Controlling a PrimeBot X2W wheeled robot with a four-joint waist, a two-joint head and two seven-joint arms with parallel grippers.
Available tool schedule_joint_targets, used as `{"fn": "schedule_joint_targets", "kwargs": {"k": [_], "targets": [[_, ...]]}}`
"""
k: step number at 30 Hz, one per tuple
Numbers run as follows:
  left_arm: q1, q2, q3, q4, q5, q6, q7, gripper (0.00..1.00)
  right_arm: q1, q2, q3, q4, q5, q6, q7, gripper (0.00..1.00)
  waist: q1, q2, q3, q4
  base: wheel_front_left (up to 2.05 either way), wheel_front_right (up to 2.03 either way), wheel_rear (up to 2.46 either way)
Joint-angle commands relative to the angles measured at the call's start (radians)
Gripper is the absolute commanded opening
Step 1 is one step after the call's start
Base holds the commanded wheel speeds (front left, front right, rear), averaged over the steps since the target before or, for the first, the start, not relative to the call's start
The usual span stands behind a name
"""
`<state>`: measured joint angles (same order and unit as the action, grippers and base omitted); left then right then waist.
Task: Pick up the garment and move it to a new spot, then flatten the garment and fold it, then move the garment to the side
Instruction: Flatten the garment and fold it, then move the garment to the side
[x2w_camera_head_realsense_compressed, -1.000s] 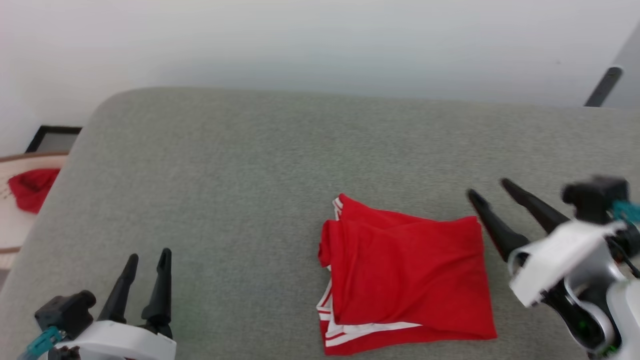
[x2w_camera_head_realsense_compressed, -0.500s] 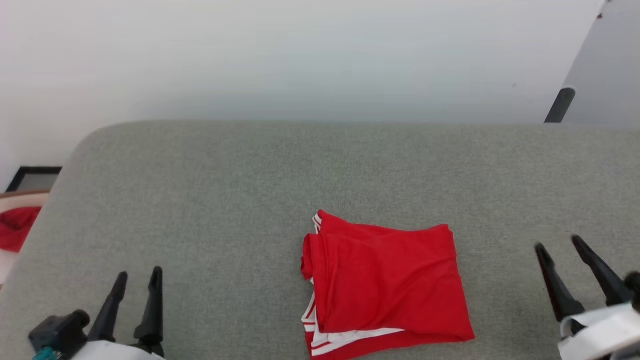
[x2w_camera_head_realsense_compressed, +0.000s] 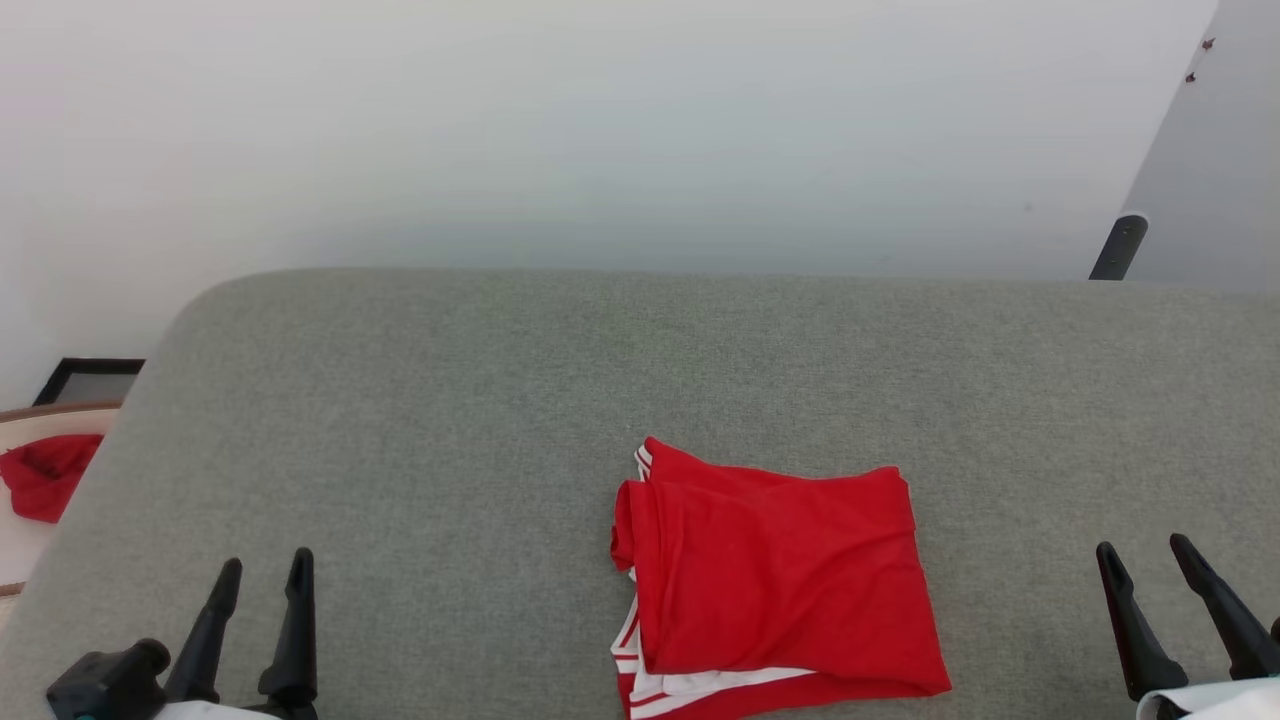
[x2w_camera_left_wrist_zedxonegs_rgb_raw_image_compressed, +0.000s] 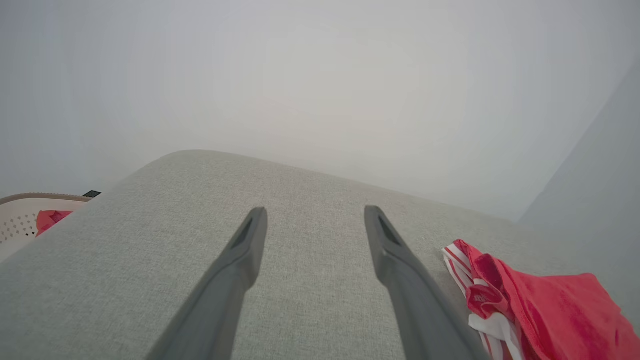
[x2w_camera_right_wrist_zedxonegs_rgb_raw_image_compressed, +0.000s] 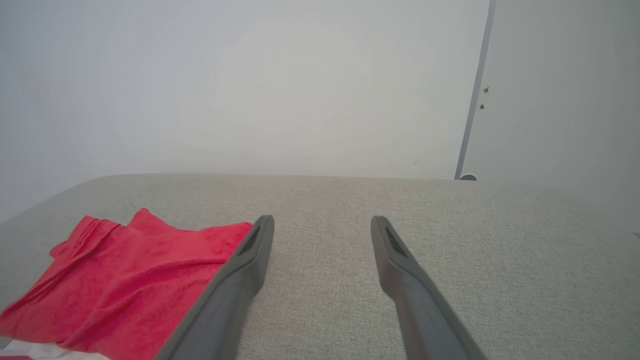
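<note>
The garment (x2w_camera_head_realsense_compressed: 780, 585) lies on the cushion (x2w_camera_head_realsense_compressed: 450, 420), right of its middle and close to its near edge. The left gripper (x2w_camera_head_realsense_compressed: 265, 562) hangs over the cushion's near left part, well apart from the garment. The right gripper (x2w_camera_head_realsense_compressed: 1142, 547) hangs over the near right, closer to the garment but clear of it, so the garment lies between the two. Past the cushion's left edge stands a basket (x2w_camera_head_realsense_compressed: 60, 409) with a cloth bundle (x2w_camera_head_realsense_compressed: 45, 478) in it and a frame (x2w_camera_head_realsense_compressed: 90, 378) behind it. A wall (x2w_camera_head_realsense_compressed: 600, 150) rises behind the cushion, with a post (x2w_camera_head_realsense_compressed: 1118, 247) at the far right.
</note>
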<state>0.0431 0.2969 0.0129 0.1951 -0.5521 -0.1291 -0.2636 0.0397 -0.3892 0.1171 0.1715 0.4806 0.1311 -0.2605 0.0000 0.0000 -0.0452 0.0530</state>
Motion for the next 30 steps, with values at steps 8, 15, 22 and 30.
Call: {"fn": "schedule_joint_targets", "kwargs": {"k": [8,15,22,30], "targets": [[0.008,-0.004,-0.007,-0.009,0.010,-0.003,0.000,1.00,0.034,0.015,-0.015,-0.019,-0.025,-0.001,-0.005,1.00,0.0000,0.0000,-0.005,0.009,0.00,0.00,0.00],[-0.004,0.003,-0.019,-0.005,0.008,-0.003,0.000,1.00,0.028,0.013,0.006,-0.010,-0.024,-0.001,-0.005,1.00,0.0000,0.0000,-0.002,0.049,0.00,0.00,0.00],[0.007,0.015,-0.011,-0.006,0.007,-0.003,0.000,1.00,-0.005,0.003,0.062,0.028,-0.010,-0.001,-0.002,1.00,0.0000,0.0000,0.004,0.109,0.00,0.00,0.00],[0.016,0.025,-0.025,-0.006,0.001,-0.003,0.000,1.00,-0.049,-0.013,0.099,0.078,0.013,-0.001,0.062,1.00,0.0000,0.0000,0.015,0.157,0.00,0.00,0.00]]}}
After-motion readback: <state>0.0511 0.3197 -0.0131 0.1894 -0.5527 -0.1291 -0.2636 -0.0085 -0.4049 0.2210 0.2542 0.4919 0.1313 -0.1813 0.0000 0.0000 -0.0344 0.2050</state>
